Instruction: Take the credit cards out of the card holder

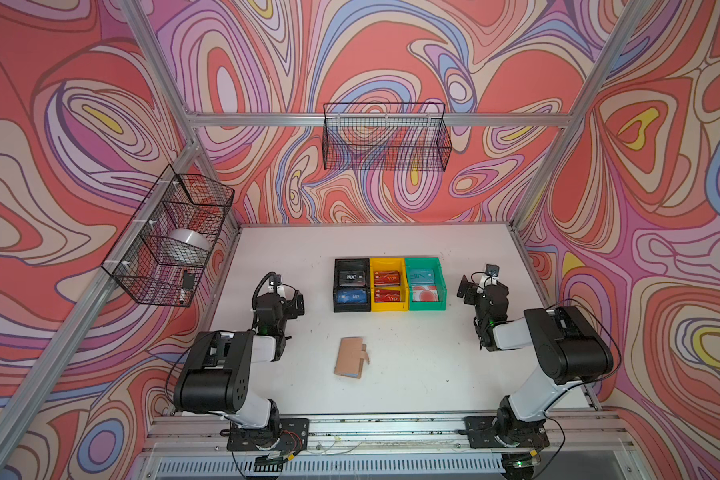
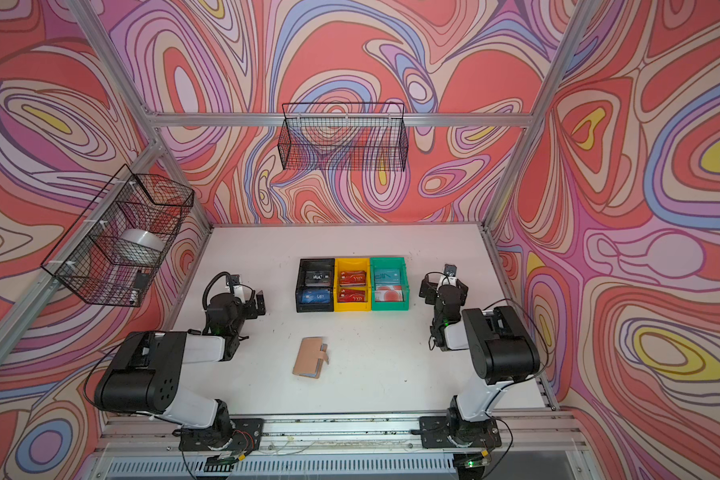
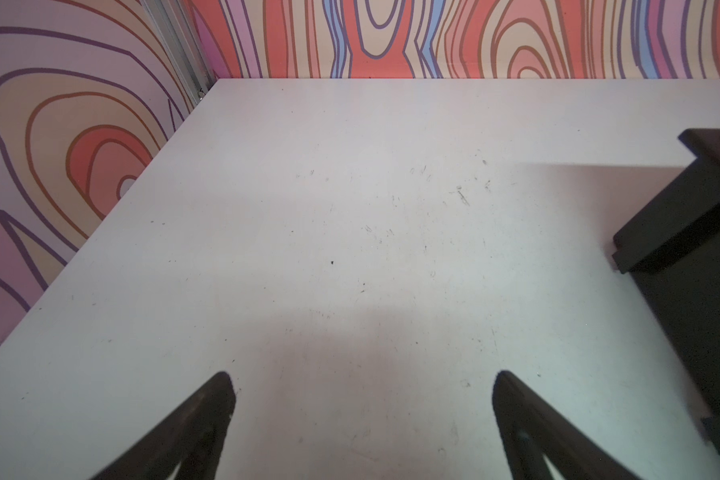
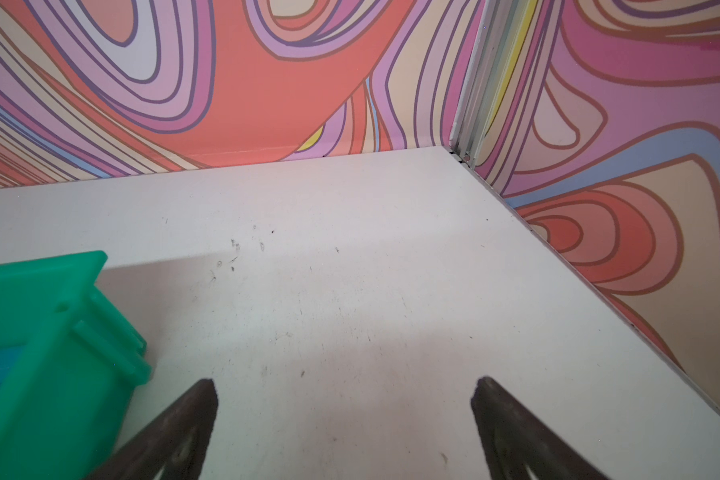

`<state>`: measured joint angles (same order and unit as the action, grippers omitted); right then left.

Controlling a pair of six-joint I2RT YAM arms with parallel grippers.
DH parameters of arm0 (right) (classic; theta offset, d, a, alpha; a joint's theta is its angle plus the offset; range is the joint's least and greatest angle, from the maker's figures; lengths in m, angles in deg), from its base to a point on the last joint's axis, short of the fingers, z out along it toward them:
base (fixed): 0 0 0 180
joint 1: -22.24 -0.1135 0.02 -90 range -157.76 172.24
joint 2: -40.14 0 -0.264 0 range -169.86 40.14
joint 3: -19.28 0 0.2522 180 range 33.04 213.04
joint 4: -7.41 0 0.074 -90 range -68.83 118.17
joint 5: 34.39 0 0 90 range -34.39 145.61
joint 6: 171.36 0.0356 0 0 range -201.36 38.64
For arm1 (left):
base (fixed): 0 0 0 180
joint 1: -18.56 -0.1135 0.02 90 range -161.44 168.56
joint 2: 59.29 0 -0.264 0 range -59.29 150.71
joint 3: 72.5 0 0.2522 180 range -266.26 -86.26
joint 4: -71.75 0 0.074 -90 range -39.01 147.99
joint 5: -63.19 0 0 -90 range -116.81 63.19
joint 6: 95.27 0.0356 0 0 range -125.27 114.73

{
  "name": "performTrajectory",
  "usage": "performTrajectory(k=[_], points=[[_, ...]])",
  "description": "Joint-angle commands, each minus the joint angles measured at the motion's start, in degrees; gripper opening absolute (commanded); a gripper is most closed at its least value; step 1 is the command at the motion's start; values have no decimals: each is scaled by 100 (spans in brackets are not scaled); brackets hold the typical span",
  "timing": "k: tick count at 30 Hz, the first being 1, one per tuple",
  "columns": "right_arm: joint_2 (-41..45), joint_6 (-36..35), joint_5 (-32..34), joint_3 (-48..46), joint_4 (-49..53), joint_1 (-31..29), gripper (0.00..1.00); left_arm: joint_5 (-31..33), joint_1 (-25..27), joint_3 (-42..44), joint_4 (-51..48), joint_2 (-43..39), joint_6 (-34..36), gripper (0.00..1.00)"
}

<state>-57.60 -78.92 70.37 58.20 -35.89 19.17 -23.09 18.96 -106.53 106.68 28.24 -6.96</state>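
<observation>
**Card holder lying clear of three loaded bins; both grippers wide open and empty**

"VIP" is reading on a black card (image 1: 352, 277) and a blue card (image 1: 352, 297) in the black bin (image 1: 336, 286). It is also reading on the far red card (image 1: 387, 277) and the near red card (image 1: 387, 296) in the yellow bin (image 1: 388, 306).

The green bin (image 1: 427, 305) is holding a teal card (image 1: 422, 276), seemingly lettered alike, and a whitish card with a red blotch (image 1: 425, 294). The three bins are standing side by side, touching.

The tan card holder (image 1: 351, 357) is lying flat on the white table (image 1: 412, 374), well apart from the bins on the arm-base side. Its snap tab is sticking out to the right.

The left gripper (image 3: 362, 382) and right gripper (image 4: 346, 388) are hovering over bare table, jaws spread wide, gripping nothing.
</observation>
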Motion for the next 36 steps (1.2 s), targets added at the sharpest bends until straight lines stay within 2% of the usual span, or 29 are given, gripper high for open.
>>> performTrajectory(k=[1,19,25,30,33,36], points=[[-79,-33,70,58,-78,17,98,34,12,-113,229,57,-15,100],[-79,-28,64,58,-83,24,97,49,12,-117,222,69,-10,100],[173,-2,314,-40,-21,-40,87,23,12,-71,298,57,-8,100],[175,-182,413,-390,-779,-168,86,-134,12,-190,-251,-344,61,100],[295,-283,221,-331,-583,-172,86,-336,12,-328,-877,-822,147,100],[924,-515,-290,-11,569,-233,85,-595,21,-317,-1187,-1317,214,100]])
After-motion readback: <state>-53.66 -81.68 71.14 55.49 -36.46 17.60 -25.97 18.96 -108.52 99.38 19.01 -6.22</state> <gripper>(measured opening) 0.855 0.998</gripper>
